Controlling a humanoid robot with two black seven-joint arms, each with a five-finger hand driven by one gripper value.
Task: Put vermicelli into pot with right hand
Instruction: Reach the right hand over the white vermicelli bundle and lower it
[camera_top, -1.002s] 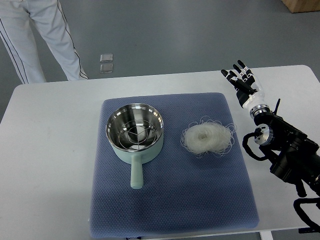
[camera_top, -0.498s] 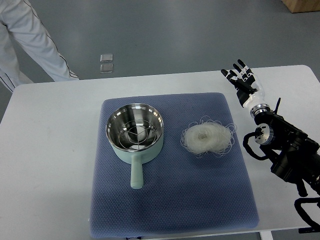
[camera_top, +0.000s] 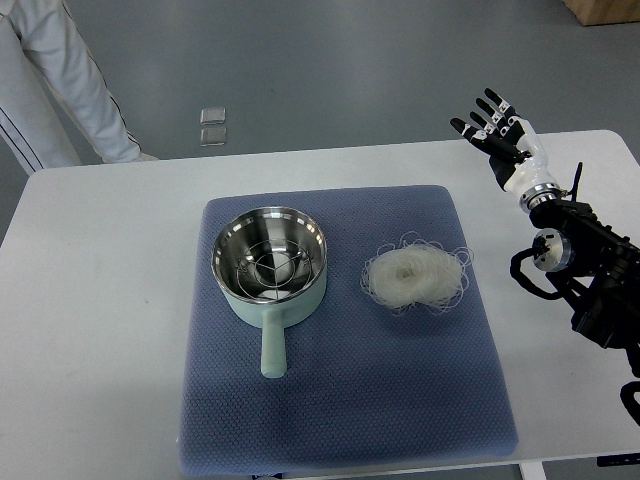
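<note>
A round nest of white vermicelli (camera_top: 414, 276) lies on the blue mat (camera_top: 345, 400), right of centre. A pale green pot (camera_top: 270, 266) with a steel inside and a wire rack in it stands on the mat to the left, its handle pointing toward me. My right hand (camera_top: 497, 130) is open, fingers spread, raised above the table's far right part, well apart from the vermicelli. Its dark arm (camera_top: 585, 275) comes in from the right edge. The left arm is out of view.
The white table (camera_top: 100, 300) holds the mat. A person's legs in white trousers (camera_top: 55, 80) stand on the floor beyond the table's far left corner. Two small square tiles (camera_top: 212, 127) lie on the grey floor.
My right hand has risen and shifted a little to the right and away, still open. The person has stepped further to the left.
</note>
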